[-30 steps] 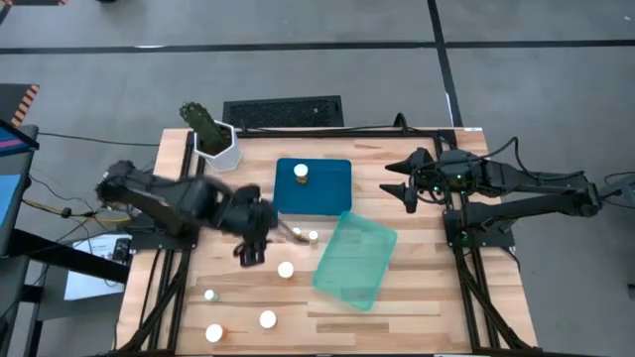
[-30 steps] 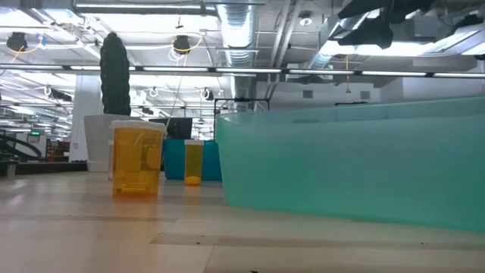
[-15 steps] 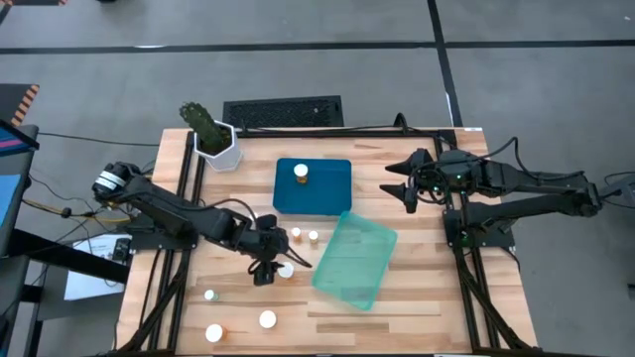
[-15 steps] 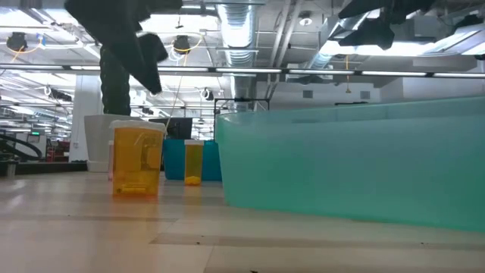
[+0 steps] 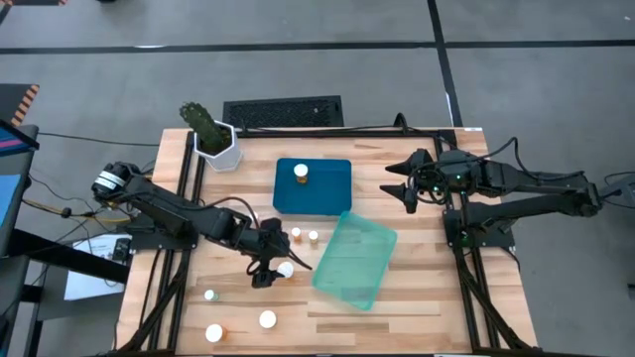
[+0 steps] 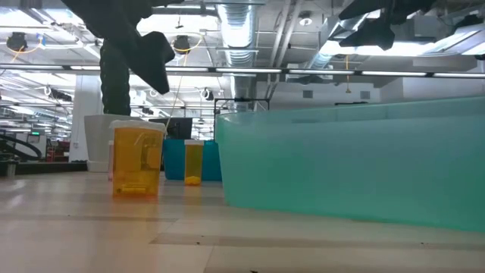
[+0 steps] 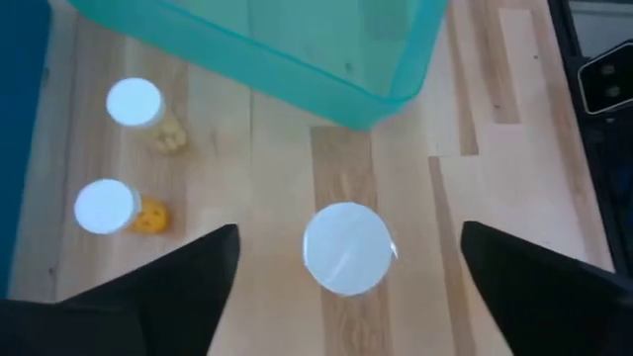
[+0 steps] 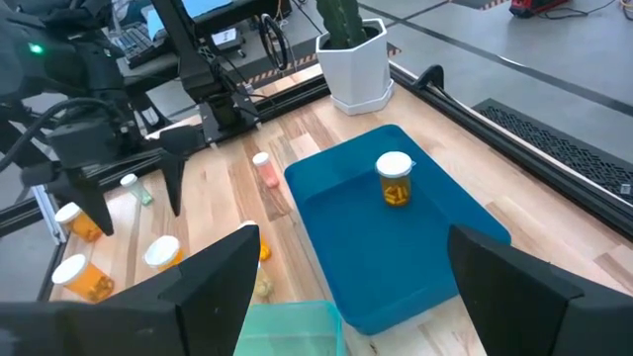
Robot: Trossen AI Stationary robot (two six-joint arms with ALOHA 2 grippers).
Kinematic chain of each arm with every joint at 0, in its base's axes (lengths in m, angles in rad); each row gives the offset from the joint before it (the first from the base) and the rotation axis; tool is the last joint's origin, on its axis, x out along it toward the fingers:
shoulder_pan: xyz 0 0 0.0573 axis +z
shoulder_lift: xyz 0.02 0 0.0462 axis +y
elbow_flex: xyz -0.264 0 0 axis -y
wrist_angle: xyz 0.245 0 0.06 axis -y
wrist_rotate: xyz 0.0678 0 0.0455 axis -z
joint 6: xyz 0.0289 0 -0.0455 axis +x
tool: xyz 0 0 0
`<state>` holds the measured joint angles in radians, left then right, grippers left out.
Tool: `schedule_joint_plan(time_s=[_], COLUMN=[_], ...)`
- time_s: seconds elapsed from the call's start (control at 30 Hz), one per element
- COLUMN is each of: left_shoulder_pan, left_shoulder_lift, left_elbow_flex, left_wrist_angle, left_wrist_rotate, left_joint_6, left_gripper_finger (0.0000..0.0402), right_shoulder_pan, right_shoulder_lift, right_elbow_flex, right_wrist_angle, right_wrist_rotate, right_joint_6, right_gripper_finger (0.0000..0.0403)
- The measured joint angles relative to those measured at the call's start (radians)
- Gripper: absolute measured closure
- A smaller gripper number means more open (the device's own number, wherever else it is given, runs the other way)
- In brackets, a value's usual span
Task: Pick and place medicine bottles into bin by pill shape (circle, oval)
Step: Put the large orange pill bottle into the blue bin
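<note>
**Step in hand.** My left gripper is over the middle of the table, just left of the teal bin. Its fingers are spread wide and hold nothing. In the left wrist view they straddle the white cap of one medicine bottle. In the low view the gripper hangs above bottle height, so I judge this to be the approach to a pick, with the grasp not yet made.

**Next move.** It calls for a straight descent so both fingers pass the cap and close on the body below it. After that comes a lift and a carry to the bin that matches the pill shape. I cannot tell the pill shape of this bottle from here. The teal bin's corner is close to the bottle, but both fingers have open table around them.

**Count, left to right.**
- One white plant pot, far left.
- Seven bottles visible from above. Three stand near left, one is under my left gripper, and two stand just beyond it. One is already in the dark blue bin. I cannot tell whether another is hidden.
- Two bins. The teal one shows no bottle.
- My right gripper waits at the far right, fingers apart and empty.
</note>
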<state>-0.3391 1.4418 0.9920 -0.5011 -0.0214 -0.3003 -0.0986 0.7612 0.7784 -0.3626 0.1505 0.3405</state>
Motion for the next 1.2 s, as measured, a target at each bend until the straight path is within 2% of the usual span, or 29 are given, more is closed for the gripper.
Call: schedule_joint_plan(time_s=[0.1, 0.23, 0.7, 0.97, 1.1, 1.2], left_shoulder_pan=[0.000, 0.000, -0.038, -0.032, -0.032, -0.032], left_shoulder_lift=[0.000, 0.001, 0.188, 0.200, 0.217, 0.233], left_elbow_flex=[0.000, 0.000, 0.014, 0.014, 0.014, 0.016], left_wrist_angle=[0.000, 0.007, 0.056, 0.044, 0.045, 0.055], left_wrist_rotate=[-0.013, -0.017, -0.017, -0.062, -0.026, 0.012], left_joint_6=[0.002, 0.004, 0.032, 0.042, 0.059, 0.069], left_gripper_finger=[0.0004, 0.0011, 0.0017, 0.0017, 0.0020, 0.0039], right_shoulder_pan=[0.000, 0.000, 0.000, 0.000, 0.000, 0.000], right_shoulder_lift=[0.000, 0.000, 0.000, 0.000, 0.000, -0.001], right_elbow_flex=[0.000, 0.000, 0.000, 0.000, 0.000, 0.000], right_wrist_angle=[0.000, -0.002, -0.030, -0.040, -0.039, -0.039], right_wrist_rotate=[0.000, -0.002, -0.003, -0.003, -0.002, -0.002], right_joint_6=[0.000, 0.000, 0.000, 0.000, 0.000, 0.000], right_gripper_finger=[0.0069, 0.0069, 0.0069, 0.0069, 0.0069, 0.0069])
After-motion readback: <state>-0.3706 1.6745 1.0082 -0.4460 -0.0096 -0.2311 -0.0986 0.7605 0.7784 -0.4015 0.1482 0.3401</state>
